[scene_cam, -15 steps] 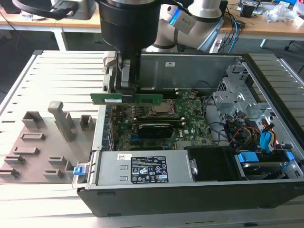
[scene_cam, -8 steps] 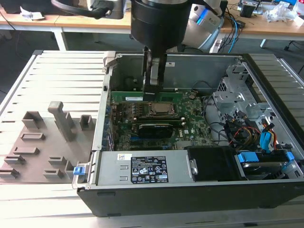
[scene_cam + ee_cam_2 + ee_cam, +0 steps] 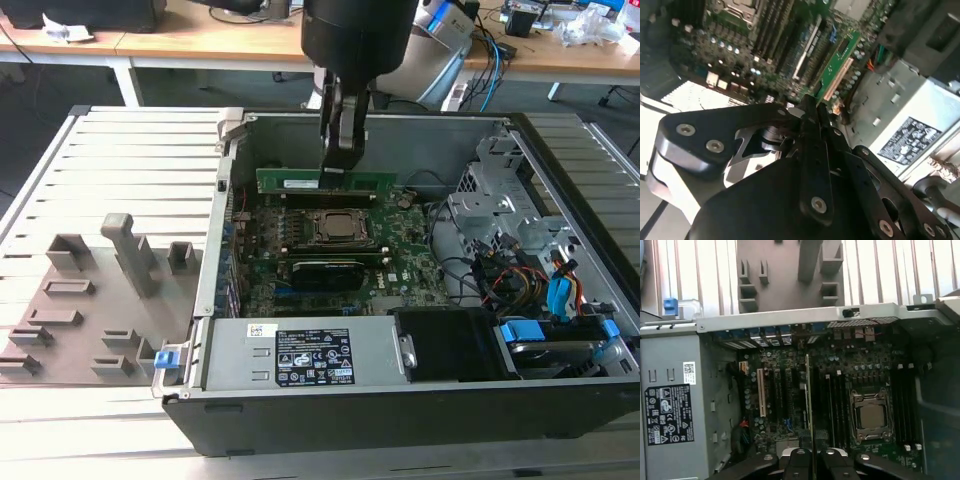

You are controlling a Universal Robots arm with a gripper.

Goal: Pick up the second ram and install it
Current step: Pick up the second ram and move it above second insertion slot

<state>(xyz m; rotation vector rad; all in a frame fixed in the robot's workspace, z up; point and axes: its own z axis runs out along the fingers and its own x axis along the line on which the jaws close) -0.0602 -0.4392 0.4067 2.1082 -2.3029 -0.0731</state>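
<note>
The second ram (image 3: 290, 181) is a slim green stick, held level and on edge above the motherboard (image 3: 405, 255) inside the open computer case. It hangs over the slots on the far side of the processor socket (image 3: 335, 225). My gripper (image 3: 338, 170) comes down from above and is shut on the stick's upper edge near its middle. In the first wrist view the second ram (image 3: 808, 400) shows edge-on as a thin line running out from my gripper (image 3: 812, 456), over the board beside the memory slots. In the second wrist view the second ram (image 3: 837, 67) sticks out past the closed fingers (image 3: 809, 127).
A black expansion card (image 3: 325, 272) lies in front of the socket. The grey power supply (image 3: 300, 355) fills the case's near side. A drive cage (image 3: 500, 195) with cables sits at the exterior view's right. Grey holder blocks (image 3: 90, 300) stand on the slatted table outside the case wall (image 3: 215, 250).
</note>
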